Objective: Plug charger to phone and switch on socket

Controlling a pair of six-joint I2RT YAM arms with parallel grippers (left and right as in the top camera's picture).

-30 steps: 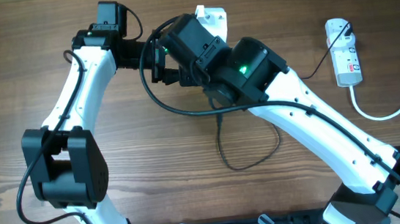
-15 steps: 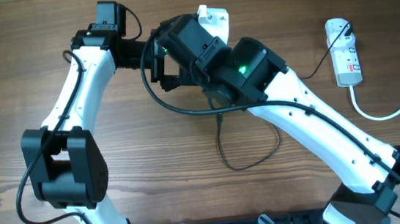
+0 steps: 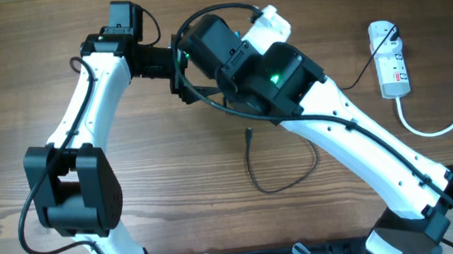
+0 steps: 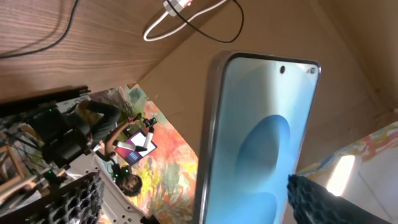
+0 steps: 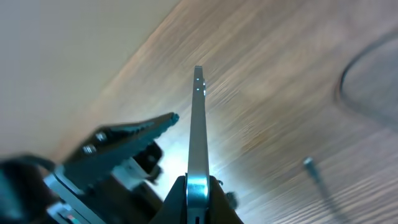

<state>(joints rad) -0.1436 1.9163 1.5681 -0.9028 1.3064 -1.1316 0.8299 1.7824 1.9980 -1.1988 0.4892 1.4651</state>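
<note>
Phone shifted rt — clamped edge-on btwn R jaws; L jaws spread wide.

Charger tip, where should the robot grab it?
Probably just behind the charger tip, coming straight down from above with fingers either side of it. It lies flat on the table with room on both sides. The open left gripper is free; the right gripper holds the phone.

The phone runs off the bottom edge, its port apparently hidden.
</note>
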